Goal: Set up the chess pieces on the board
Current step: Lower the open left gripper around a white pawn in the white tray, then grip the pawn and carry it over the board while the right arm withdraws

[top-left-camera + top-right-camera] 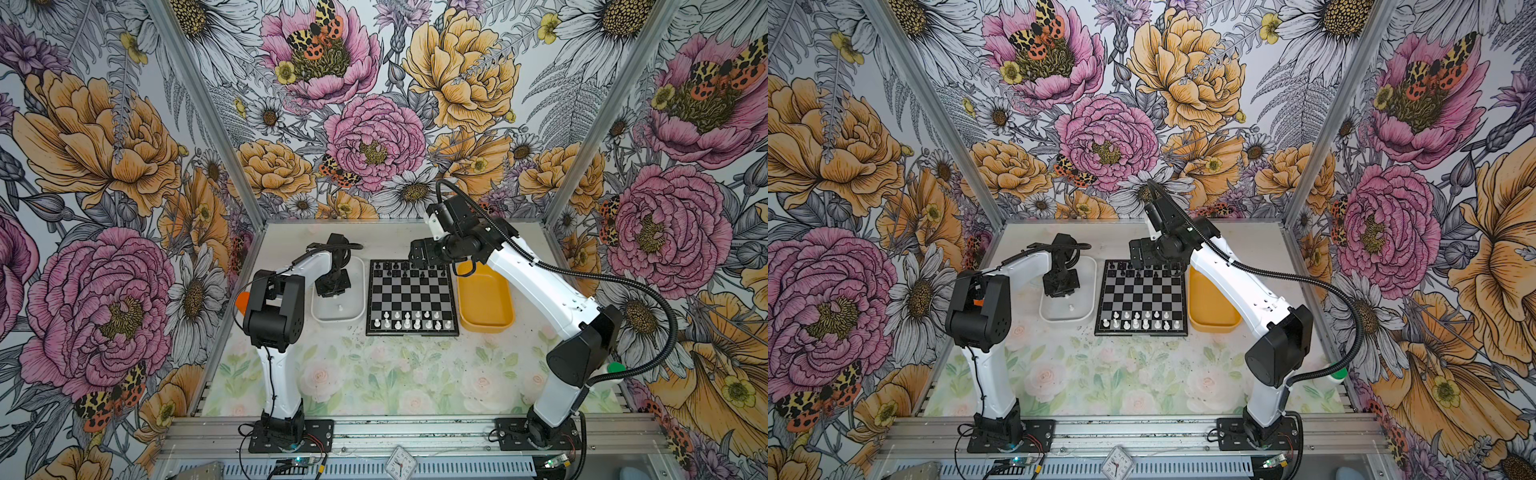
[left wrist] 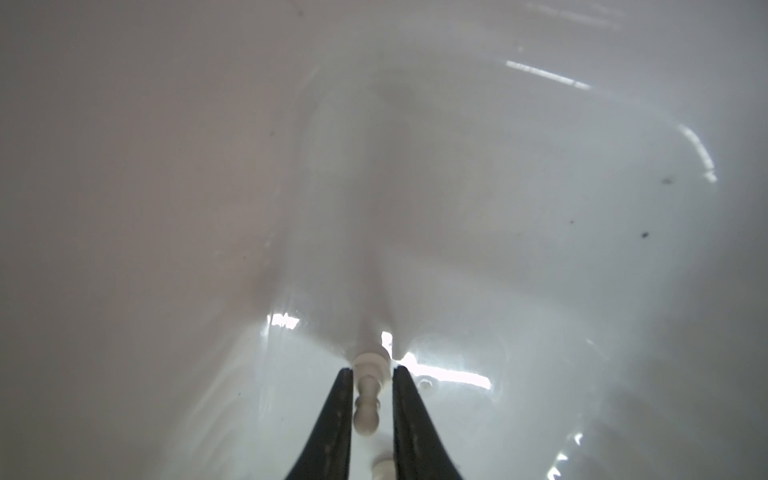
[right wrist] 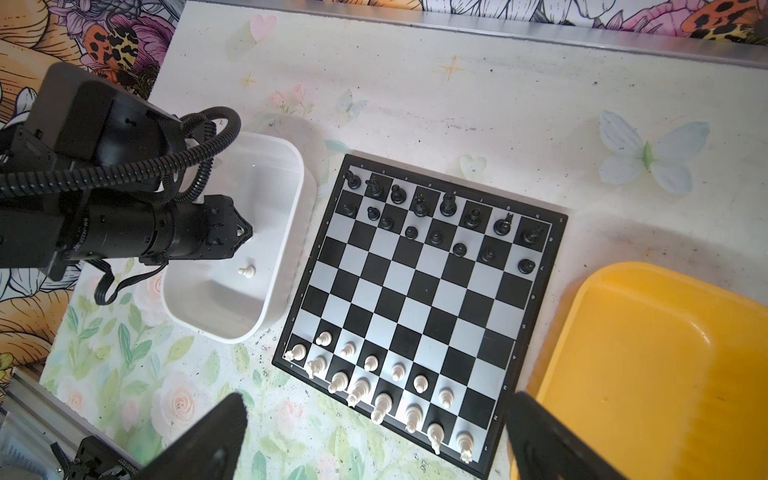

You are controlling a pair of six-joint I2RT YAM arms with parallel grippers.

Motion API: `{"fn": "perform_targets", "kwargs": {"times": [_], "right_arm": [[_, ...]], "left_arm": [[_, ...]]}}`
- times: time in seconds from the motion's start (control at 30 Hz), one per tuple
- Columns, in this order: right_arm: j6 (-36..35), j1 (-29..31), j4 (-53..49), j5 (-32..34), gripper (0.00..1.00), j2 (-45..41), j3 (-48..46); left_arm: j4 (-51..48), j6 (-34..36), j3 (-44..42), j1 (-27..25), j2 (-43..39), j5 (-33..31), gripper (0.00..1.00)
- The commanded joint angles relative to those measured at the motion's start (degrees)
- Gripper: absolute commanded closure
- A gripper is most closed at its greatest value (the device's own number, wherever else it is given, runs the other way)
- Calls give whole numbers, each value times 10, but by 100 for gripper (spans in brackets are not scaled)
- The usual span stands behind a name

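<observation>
Left gripper is down inside the white tray, which sits just left of the board in both top views. In the left wrist view my two fingers are nearly together, with a white pawn lying between them. The tips press on its base from both sides, so I call that clamped on the pawn. Its head points back along the fingers, with a small gap on each side. A second white pawn lies loose on the tray floor, just beside the gripper and apart from it. Right gripper hangs above the far edge of the board in both top views, fingers spread wide with nothing between them. The board lies flat on the table, between the white tray and the yellow tray. The black pieces fill the two far rows. The white pieces stand at the near edge: a full back row with six pawns in front of it. I can't make out the left fingertips in either top view, since the wrist body hides them.
</observation>
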Motion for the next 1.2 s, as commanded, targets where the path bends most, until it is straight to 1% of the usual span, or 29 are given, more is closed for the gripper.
{"fn": "perform_targets", "kwargs": {"times": [0.0,0.27,0.53,0.73,1.0,1.17], "right_arm": [[2,-3,-4,12,0,0,13],[8,-2,-4,16,0,-9,2],[12,-1,-3,22,0,-23,-12],[16,2,-3,29,0,-36,-25],[24,4,-2,45,0,-84,-69],[35,3,-2,66,0,-140,-124]], "left_arm": [[12,10,6,8,-1,11,81],[11,15,5,7,-5,12,86],[7,16,3,7,-38,24,88],[-13,14,26,-3,-68,30,88],[-59,10,92,-53,-89,23,87],[-81,0,141,-108,-76,18,86]]}}
